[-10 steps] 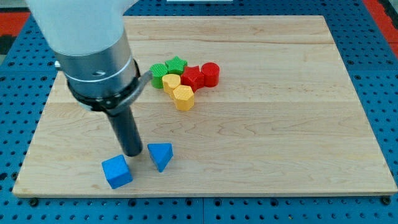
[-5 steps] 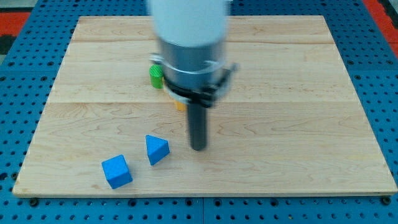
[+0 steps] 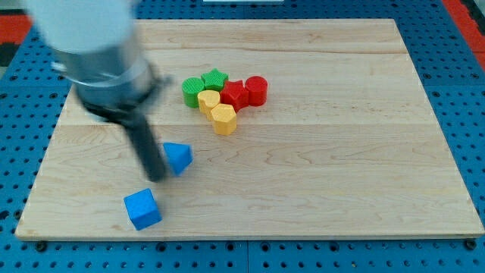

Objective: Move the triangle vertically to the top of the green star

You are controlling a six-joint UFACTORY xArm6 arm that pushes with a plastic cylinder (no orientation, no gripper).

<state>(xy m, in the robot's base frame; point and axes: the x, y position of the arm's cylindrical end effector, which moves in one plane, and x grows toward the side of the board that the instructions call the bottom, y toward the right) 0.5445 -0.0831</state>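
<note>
Blue triangle point(image 3: 179, 157) higher, my tip point(image 3: 156, 177) alongside

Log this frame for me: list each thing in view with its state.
My tip: on the board, against the blue triangle's left side.
Blue triangle: apart from the cluster, below-left of it.
Blue cube: alone near the view's bottom.
Green star: in the cluster, at its top.
</note>
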